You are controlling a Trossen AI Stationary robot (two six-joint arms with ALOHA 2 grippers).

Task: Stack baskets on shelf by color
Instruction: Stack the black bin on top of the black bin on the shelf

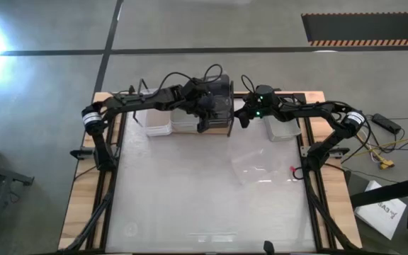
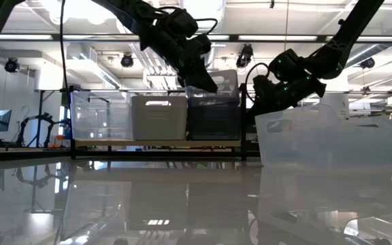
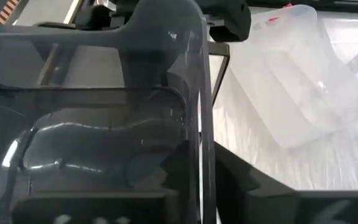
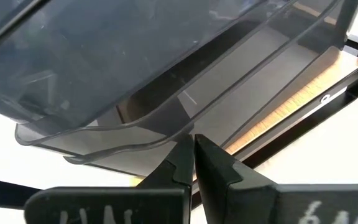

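Observation:
The shelf (image 2: 155, 144) stands at the table's far edge and carries three baskets side by side: a translucent white one (image 2: 99, 117), a light grey one (image 2: 158, 117) and a dark grey one (image 2: 213, 124). A second dark grey basket (image 2: 218, 87) sits in the top of that one, and my left gripper (image 2: 206, 78) is on it. My right gripper (image 1: 243, 119) is shut just right of the dark grey pair, level with the shelf's right end. Another translucent white basket (image 2: 329, 139) stands on the table, right of the shelf. My left gripper has the upper dark grey basket's side wall (image 3: 201, 143) between its fingers, one finger inside the basket and one outside. It comes from the table's left, slanting down. The basket's bottom rests inside the lower dark grey basket. My right gripper's shut tips (image 4: 192, 146) stand close under the dark grey baskets' lower edge (image 4: 135, 134); I cannot tell whether they touch it.
The shelf's black wire frame (image 4: 303, 118) runs close beside my right gripper. The loose translucent basket (image 1: 283, 129) stands under the right arm. The glossy table top (image 1: 204, 191) stretches toward the near edge. A cable (image 1: 388, 149) lies off the table's right side.

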